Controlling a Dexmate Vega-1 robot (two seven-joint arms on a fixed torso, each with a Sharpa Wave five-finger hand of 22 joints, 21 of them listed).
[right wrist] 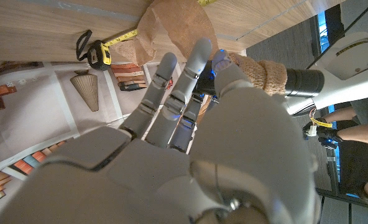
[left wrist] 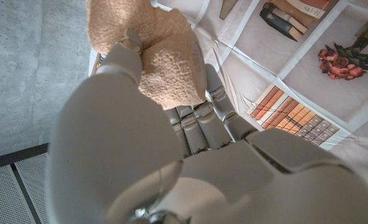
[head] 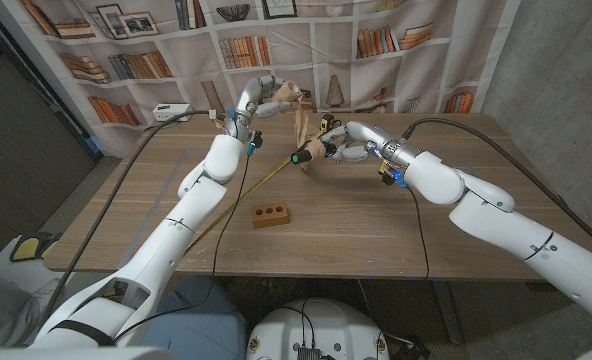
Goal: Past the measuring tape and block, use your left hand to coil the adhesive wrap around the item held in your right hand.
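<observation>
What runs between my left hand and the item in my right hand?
In the head view, a tan strip of adhesive wrap hangs from the left hand down to the black item the right hand holds.

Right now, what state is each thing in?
Left hand: raised, gripping the tan adhesive wrap.
Right hand: holding the black cylindrical tool, partly wrapped.
Yellow measuring tape: blade extended across the wooden table.
Brown wooden block: lying on the table, untouched.
</observation>
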